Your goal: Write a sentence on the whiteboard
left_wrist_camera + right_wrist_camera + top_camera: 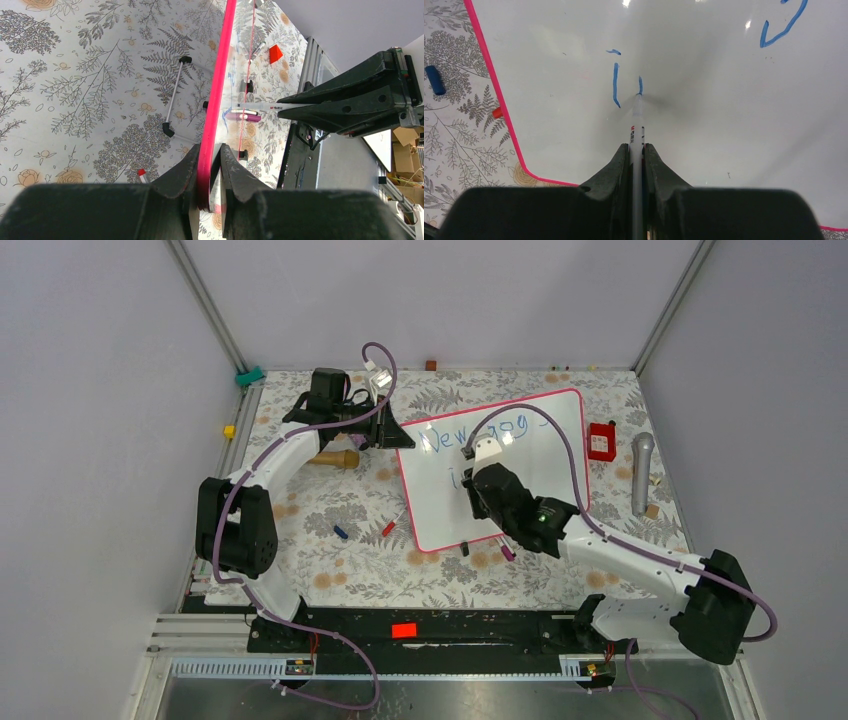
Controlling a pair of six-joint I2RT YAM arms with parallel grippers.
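1. My left gripper point(210, 152) is clamped on the thin pink-red frame of the large, glossy white whiteboard point(218, 85). The board's edge runs straight ahead from between my fingers.
2. My right gripper point(636, 150) is pinched tight on a slim white-barrelled marker point(637, 125), which points forward out of the fingers.
3. The marker's tip touches the board just ahead of my right hand, at the foot of a short blue stroke.
4. Of the blue handwritten sentence point(615, 85), a dotted "i" sits just left of the tip, with more strokes further ahead to the right.
5. A small dark-blue cap point(435, 80) lies on the floral tablecloth point(459, 150), left of my right hand and outside the frame.
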